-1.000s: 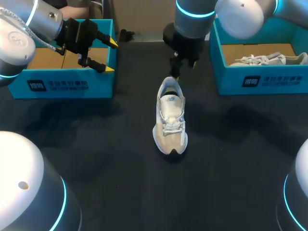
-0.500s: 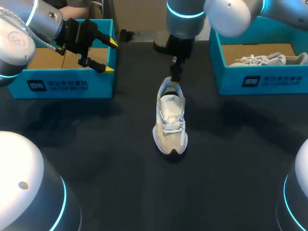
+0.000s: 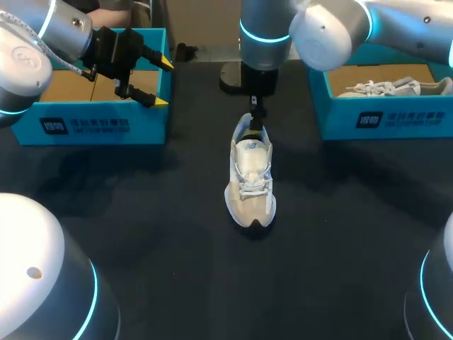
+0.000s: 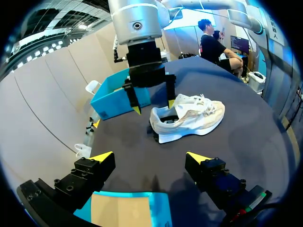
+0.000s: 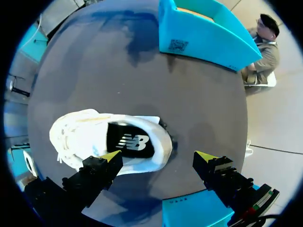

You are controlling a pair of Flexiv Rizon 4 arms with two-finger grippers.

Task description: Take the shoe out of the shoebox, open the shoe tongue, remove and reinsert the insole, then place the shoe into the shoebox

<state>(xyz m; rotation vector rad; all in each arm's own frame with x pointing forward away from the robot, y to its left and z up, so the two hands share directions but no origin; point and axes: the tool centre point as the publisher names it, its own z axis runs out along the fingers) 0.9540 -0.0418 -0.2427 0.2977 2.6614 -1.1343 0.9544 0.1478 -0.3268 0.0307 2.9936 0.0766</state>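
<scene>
1. Shoe [image 3: 250, 177] upright on surface [image 3: 141, 234], mid, btwn left box [image 3: 92, 126] & right box [image 3: 382, 120].
2. R tool [image 5: 158, 156] open above heel: one finger over opening, other past heel.
3. L tool [image 3: 163, 83] open, over left box corner.

White lace-up shoe [image 3: 249, 177] upright, open blue shoebox [image 3: 92, 124] well apart

I am looking at a white and cream shoe [image 3: 249, 178] on the black table [image 3: 177, 255], its insole [image 5: 130, 141] showing black with a white mark. Left of the shoe, a teal shoebox [image 3: 99, 126] is showing a brown floor. Right of it, a second teal box [image 3: 386, 117] is showing a white shoe [image 3: 396, 87]. My left gripper [image 4: 149, 156] and right gripper [image 5: 158, 156] are wearing black with yellow tips. My silver arms [image 3: 325, 28] are glowing with cyan rings.
</scene>
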